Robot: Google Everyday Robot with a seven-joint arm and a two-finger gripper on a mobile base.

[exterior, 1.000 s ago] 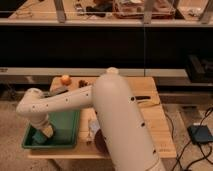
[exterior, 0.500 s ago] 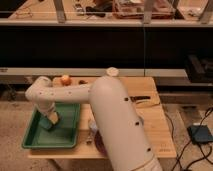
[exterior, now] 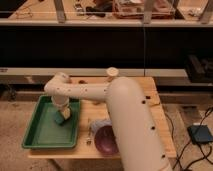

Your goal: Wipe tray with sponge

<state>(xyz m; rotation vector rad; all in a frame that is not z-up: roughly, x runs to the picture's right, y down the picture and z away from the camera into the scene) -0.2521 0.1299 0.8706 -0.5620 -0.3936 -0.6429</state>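
The green tray [exterior: 42,135] lies on the left end of the wooden table. My gripper [exterior: 62,116] points down into the tray's far right part. It is shut on the sponge [exterior: 63,118], a small teal and yellowish block that rests on the tray floor. My white arm [exterior: 85,90] reaches across from the right and hides part of the tray's far rim.
A round maroon plate [exterior: 106,140] sits at the table's front, right of the tray, with a fork [exterior: 89,133] between them. The wooden table [exterior: 150,107] ends close behind the tray. A dark device [exterior: 201,134] and cables lie on the floor at right.
The gripper has moved with the sponge from the tray's front left toward its far right. The arm's elbow has swung right and farther back.
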